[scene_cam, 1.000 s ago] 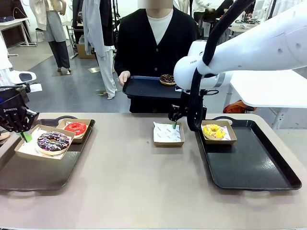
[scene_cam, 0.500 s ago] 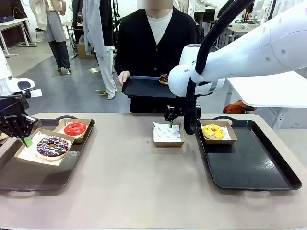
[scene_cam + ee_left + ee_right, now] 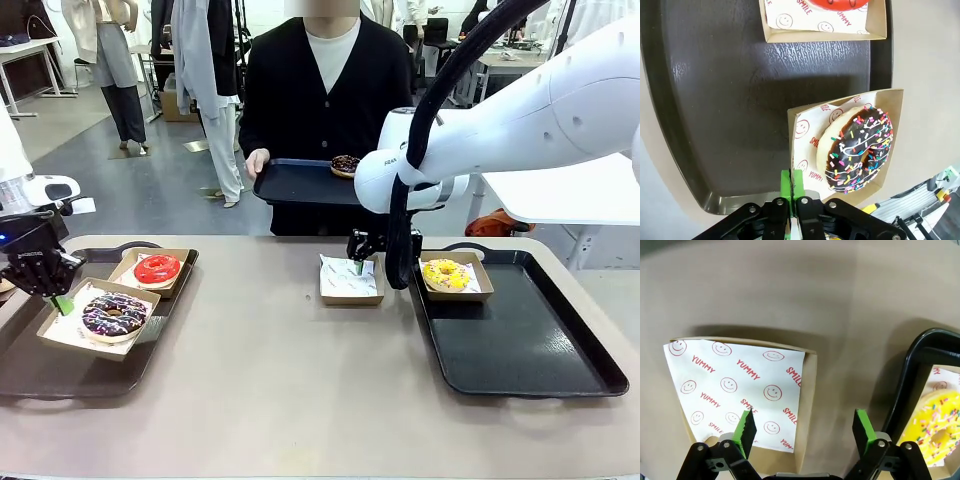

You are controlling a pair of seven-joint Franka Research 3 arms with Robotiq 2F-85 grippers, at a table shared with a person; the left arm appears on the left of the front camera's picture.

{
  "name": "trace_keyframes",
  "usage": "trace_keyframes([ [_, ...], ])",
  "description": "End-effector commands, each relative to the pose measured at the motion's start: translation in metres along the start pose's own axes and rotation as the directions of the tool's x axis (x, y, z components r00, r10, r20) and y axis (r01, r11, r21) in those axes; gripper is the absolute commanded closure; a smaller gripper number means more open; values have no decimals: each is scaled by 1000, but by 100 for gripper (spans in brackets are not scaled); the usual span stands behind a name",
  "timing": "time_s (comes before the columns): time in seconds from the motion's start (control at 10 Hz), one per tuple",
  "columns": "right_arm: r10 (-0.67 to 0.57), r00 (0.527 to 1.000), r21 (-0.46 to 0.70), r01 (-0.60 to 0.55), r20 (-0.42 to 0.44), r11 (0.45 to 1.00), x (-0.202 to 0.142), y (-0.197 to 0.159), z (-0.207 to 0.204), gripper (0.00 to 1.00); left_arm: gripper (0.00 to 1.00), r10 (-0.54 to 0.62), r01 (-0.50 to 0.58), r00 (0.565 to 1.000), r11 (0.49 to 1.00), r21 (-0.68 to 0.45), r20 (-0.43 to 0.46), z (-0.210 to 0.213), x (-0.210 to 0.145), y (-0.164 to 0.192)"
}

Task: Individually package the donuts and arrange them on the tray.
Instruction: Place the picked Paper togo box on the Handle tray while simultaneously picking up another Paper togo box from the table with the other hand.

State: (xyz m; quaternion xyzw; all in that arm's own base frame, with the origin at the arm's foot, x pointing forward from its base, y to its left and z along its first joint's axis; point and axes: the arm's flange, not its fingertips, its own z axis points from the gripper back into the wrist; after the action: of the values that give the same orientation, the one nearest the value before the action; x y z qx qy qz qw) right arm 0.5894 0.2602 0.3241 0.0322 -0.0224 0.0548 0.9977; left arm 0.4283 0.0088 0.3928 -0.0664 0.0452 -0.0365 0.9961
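Left gripper [image 3: 62, 303] lowered sprinkled donut's [image 3: 113, 314] cardboard box [image 3: 62, 327] toward the left tray

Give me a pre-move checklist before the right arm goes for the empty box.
1. Right gripper open: ok, jaws wide apart.
2. Jaws straddle a wall of the empty box: ok in the right wrist view; contact cannot tell.
3. Box holds no donut: ok, just printed paper.
4. Yellow donut boxed on the right tray: ok.
5. Left gripper shut on the sprinkle donut's box: ok, pads pinch its wall.
6. Person's tray with the brown donut clear of the arm: cannot tell.
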Motion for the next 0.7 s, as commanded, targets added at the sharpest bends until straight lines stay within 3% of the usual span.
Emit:
trace_keyframes([
  [0.0, -46, 998, -16, 47, 44, 999, 6, 4, -7, 0, 99, -10, 10, 1000, 1000, -10, 21, -8, 2, 0],
  [0.6, -58, 997, 8, 57, 54, 998, 4, 6, -10, 0, 99, -13, 13, 1000, 1000, -17, -6, -23, 12, 2],
])
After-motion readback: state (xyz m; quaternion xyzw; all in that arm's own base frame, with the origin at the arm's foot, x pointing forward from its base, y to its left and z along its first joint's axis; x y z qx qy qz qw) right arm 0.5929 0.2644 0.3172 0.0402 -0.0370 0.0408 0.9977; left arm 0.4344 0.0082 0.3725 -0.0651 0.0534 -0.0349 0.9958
